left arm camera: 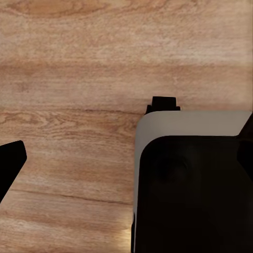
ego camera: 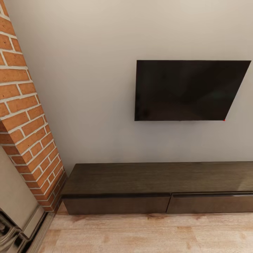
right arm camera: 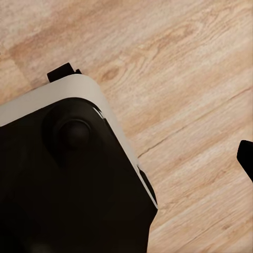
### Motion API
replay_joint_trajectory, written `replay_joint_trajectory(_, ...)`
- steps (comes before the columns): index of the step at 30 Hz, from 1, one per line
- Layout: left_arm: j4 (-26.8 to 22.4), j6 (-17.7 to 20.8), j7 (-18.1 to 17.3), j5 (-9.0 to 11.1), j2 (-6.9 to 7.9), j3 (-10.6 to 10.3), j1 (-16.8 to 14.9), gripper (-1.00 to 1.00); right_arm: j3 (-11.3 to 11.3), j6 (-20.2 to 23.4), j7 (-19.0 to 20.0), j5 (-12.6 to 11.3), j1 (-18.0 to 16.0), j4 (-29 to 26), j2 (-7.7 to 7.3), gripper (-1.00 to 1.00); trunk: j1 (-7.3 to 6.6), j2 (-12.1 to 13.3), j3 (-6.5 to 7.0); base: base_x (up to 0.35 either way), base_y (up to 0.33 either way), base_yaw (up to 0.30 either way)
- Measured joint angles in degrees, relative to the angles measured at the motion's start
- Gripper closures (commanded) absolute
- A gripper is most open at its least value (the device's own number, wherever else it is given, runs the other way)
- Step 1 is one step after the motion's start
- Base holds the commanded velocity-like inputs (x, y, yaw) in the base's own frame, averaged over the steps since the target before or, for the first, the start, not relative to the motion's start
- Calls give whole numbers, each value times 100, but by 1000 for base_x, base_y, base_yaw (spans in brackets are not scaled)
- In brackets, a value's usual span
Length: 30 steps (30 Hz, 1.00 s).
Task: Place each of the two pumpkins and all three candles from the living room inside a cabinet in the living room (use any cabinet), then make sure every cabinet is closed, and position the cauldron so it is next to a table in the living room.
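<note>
a: what can the robot see right now?

b: a long, low, dark brown cabinet [ego camera: 158, 188] against the far wall. a black tv [ego camera: 188, 90] hangs on the wall above it. a brick pillar [ego camera: 26, 116] stands on the left, and the wood floor [ego camera: 147, 233] is in front

a: are the drawers open?

b: no. the two drawer fronts i can see look pushed in flat. the cabinet's top is bare here, with no pumpkins or candles on it

a: what are the grippers doing?

b: each wrist view looks down at the wood floor and the robot's own base [left arm camera: 195, 184]. a dark fingertip [left arm camera: 10, 163] of the left gripper peeks in at the edge, and one fingertip [right arm camera: 246, 155] of the right gripper too. i can't tell if either gripper is apart or together. nothing seems to be held

a: so what is the step now?

b: i think the robot is driving around, looking for things or lining up with the cabinet

a: how should it do that well?

b: keep the arms tucked in so they don't bump the brick pillar on the left. roll up straight to one drawer front, and stop with room left for the drawer to slide out toward the robot
</note>
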Motion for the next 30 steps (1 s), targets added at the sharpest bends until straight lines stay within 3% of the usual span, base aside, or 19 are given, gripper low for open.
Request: replay_joint_trajectory(30, 0, -1, 0, 0, -1, 0, 0, -100, 0, 0, 0, 4, 0, 0, -5, -100, 0, 0, 0, 0, 0, 0)
